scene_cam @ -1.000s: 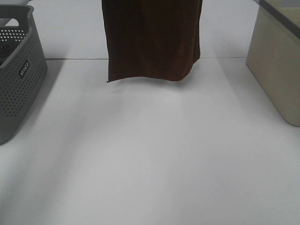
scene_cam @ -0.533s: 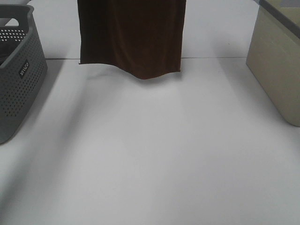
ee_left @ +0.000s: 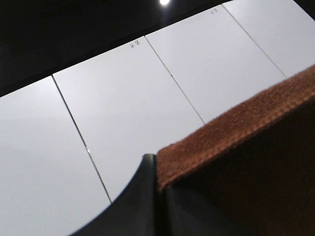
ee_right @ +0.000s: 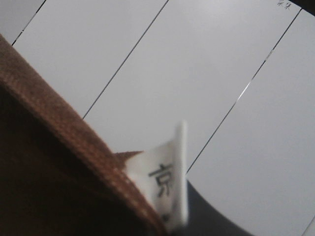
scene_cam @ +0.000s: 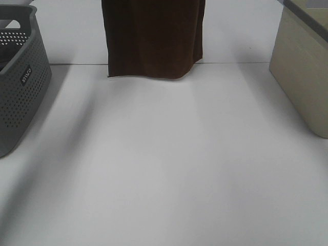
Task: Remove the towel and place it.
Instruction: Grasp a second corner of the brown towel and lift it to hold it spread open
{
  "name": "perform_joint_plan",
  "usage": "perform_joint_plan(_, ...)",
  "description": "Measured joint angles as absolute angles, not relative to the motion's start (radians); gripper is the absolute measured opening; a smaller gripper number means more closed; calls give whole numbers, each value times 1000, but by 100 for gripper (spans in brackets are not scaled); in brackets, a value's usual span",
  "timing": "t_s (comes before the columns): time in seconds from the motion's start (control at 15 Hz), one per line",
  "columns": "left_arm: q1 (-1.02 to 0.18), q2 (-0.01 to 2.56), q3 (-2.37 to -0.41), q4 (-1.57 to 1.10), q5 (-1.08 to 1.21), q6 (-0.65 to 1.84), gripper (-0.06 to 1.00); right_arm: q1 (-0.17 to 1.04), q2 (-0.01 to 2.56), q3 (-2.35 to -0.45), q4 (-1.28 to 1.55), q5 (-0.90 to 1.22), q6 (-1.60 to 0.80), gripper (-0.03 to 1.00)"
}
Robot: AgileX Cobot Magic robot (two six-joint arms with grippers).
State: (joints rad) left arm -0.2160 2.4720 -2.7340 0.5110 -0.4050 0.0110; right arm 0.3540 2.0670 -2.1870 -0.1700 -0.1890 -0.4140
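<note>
The dark brown towel (scene_cam: 152,38) hangs from above the top edge of the exterior high view, its lower hem loose just over the far part of the white table (scene_cam: 164,169). Neither gripper shows in that view. In the left wrist view my left gripper (ee_left: 158,189) is shut on a corner of the towel (ee_left: 246,167), whose hem runs away taut. The right wrist view is blurred: the towel (ee_right: 49,167) and its white tag (ee_right: 166,184) fill the near part, with a dark fingertip (ee_right: 211,219) of my right gripper just behind the tag, pinching that edge.
A grey perforated basket (scene_cam: 20,87) stands at the table's left edge. A beige bin (scene_cam: 302,72) with a grey rim stands at the right edge. Both wrist views look up at white wall panels.
The hanging towel has swung left and then partly back to the right, and its lower hem now sits a little higher.
</note>
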Motion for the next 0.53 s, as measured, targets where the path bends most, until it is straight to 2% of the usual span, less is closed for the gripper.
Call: perform_joint_plan(0.53,-205,2477,-2735,463,-408,11,0,344,2074,-2189,-168,-186,-414,1)
